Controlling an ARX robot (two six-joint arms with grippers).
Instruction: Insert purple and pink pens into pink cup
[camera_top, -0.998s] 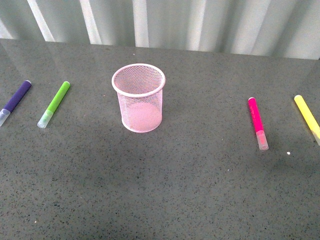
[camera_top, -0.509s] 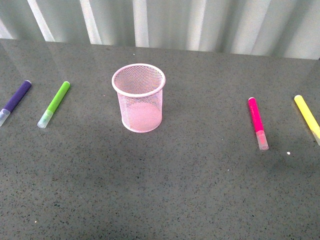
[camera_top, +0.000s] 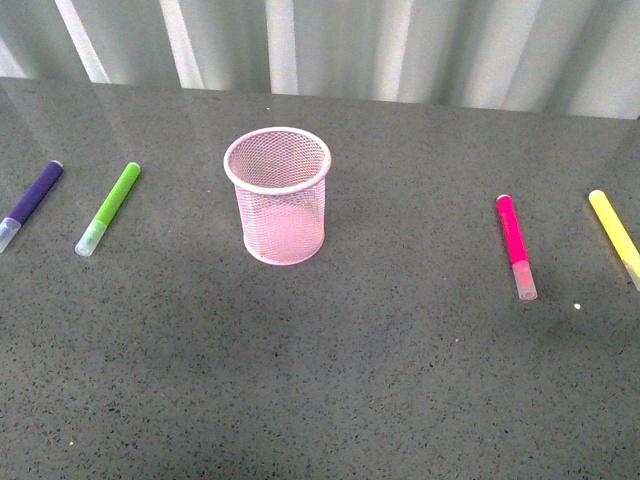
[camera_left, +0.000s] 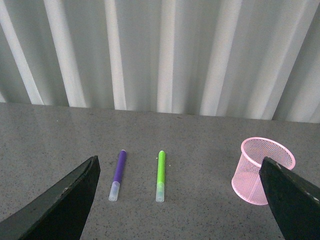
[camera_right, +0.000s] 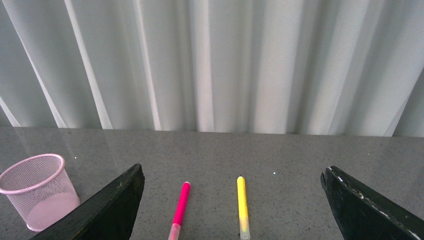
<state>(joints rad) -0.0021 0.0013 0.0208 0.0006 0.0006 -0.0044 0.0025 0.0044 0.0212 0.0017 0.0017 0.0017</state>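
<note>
The pink cup (camera_top: 277, 196) stands upright and empty on the grey table; it also shows in the left wrist view (camera_left: 261, 170) and the right wrist view (camera_right: 36, 190). The purple pen (camera_top: 30, 205) lies flat at the far left, also in the left wrist view (camera_left: 118, 175). The pink pen (camera_top: 515, 244) lies flat at the right, also in the right wrist view (camera_right: 180, 209). Neither arm shows in the front view. My left gripper (camera_left: 180, 210) is open and empty, well back from the purple pen. My right gripper (camera_right: 235, 210) is open and empty, back from the pink pen.
A lime green marker (camera_top: 107, 208) lies beside the purple pen, between it and the cup. A yellow marker (camera_top: 615, 236) lies right of the pink pen near the table's right edge. A white pleated curtain (camera_top: 330, 45) hangs behind the table's far edge.
</note>
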